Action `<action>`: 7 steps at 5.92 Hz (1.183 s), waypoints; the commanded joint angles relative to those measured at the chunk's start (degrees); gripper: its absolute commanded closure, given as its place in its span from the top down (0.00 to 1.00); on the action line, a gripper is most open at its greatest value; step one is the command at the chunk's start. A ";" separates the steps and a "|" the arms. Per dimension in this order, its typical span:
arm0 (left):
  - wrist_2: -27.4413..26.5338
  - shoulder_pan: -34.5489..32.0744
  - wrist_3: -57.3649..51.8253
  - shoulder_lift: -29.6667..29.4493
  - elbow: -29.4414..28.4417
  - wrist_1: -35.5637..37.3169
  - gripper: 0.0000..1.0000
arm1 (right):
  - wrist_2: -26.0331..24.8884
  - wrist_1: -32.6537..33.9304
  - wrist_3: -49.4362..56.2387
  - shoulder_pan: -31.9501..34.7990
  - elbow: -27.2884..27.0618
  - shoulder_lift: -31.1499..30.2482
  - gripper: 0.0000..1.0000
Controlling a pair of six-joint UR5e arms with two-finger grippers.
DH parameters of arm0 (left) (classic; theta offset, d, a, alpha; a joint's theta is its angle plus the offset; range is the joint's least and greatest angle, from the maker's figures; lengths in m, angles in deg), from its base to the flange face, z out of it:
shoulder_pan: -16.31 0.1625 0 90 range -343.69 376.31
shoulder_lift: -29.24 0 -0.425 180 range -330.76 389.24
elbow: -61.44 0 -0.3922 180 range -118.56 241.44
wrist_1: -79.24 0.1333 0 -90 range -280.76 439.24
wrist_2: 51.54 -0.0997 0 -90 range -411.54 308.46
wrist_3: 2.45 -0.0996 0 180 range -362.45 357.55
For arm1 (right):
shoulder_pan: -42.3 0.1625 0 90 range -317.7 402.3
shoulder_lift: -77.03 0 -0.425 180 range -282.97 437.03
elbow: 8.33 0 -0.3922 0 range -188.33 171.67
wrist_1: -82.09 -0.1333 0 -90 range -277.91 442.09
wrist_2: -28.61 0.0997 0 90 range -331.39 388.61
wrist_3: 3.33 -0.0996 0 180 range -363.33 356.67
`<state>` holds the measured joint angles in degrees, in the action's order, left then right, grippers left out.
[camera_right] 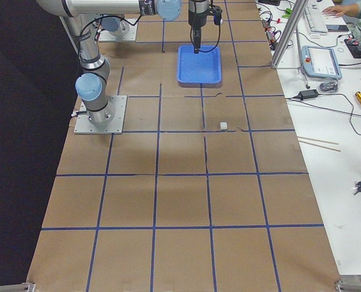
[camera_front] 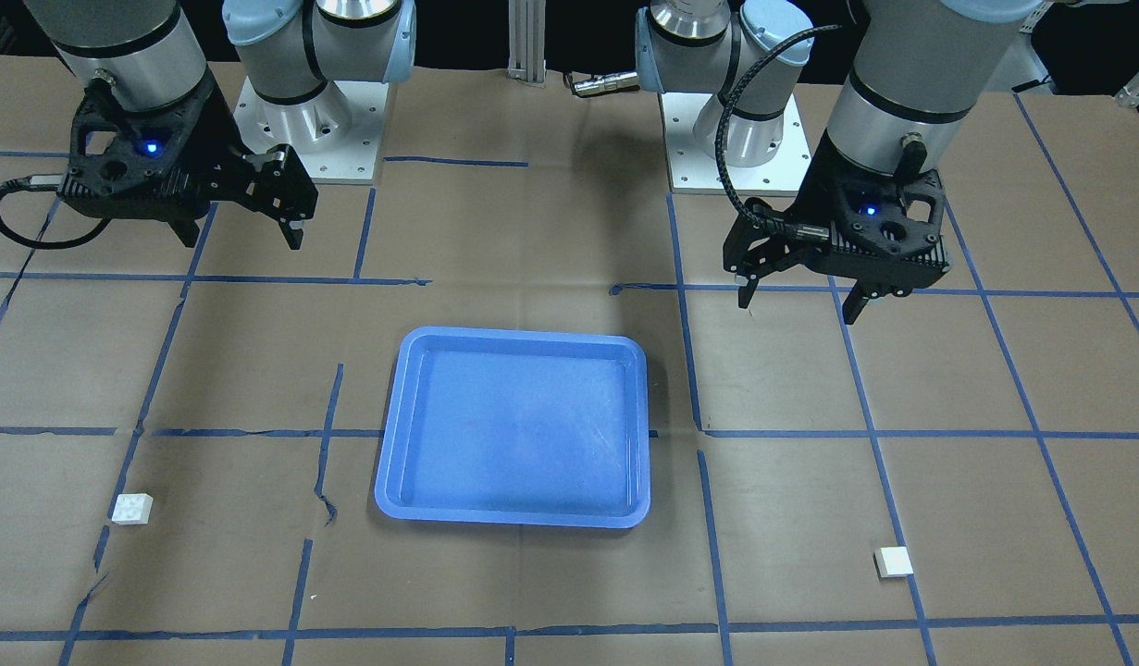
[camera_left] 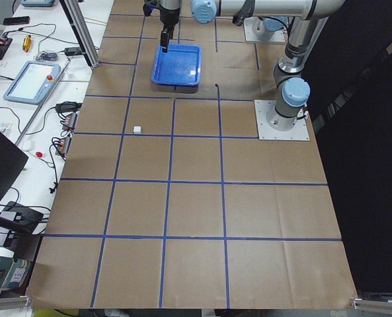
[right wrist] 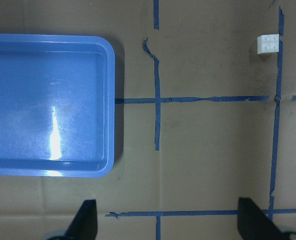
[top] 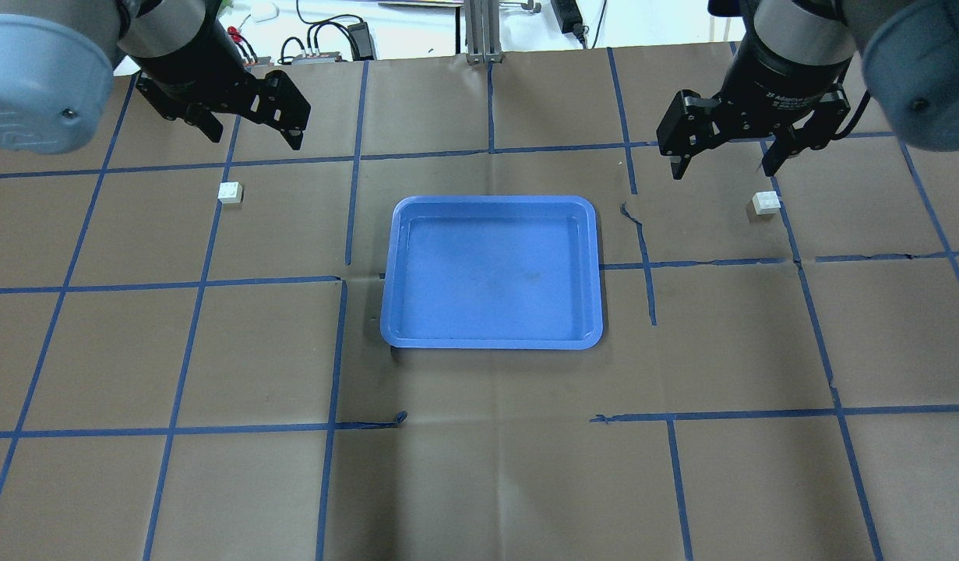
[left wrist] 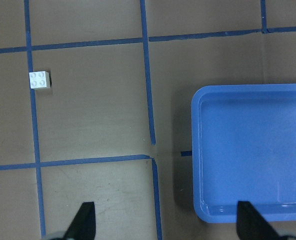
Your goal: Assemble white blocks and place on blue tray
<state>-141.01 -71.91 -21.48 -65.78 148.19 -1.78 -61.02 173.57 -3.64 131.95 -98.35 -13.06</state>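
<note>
The blue tray (top: 491,343) lies empty at the table's middle; it also shows in the front view (camera_front: 513,520). One white block (top: 230,192) lies to the tray's left, a little in front of my left gripper (top: 255,139), which is open, empty and raised above the table. The other white block (top: 766,202) lies to the tray's right, just beyond my right gripper (top: 721,170), which is also open, empty and raised. The left wrist view shows the left block (left wrist: 40,80) and the tray's rim (left wrist: 195,150). The right wrist view shows the right block (right wrist: 268,44) and the tray's rim (right wrist: 113,100).
Brown paper with a grid of blue tape lines covers the table (top: 487,467). The two arm bases (camera_front: 305,139) (camera_front: 731,148) stand on the robot's side. A bench with cables and devices (camera_left: 30,79) runs along the table's far edge.
</note>
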 commanded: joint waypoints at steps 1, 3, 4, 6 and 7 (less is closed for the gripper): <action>0.18 3.12 -14.38 0.02 0.34 -0.36 0.99 | -0.02 0.02 -0.04 0.00 0.02 0.00 1.00; 1.84 6.56 -24.09 0.20 0.44 -0.28 0.99 | -0.02 0.02 0.04 0.00 0.02 0.00 1.00; 1.68 7.09 -29.00 0.02 0.09 -0.36 0.99 | -0.02 0.02 0.04 0.00 0.02 0.00 1.00; 1.50 13.83 -46.17 -1.73 1.39 -0.10 0.99 | 0.06 0.10 1.96 -0.70 0.11 0.17 1.00; 1.24 14.73 -57.50 -4.78 1.40 0.68 0.99 | -0.11 0.97 10.42 -1.83 0.11 0.26 1.00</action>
<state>-139.60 -58.78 -68.34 -68.13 149.36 -1.69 -61.02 173.92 0.51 131.06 -98.27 -12.90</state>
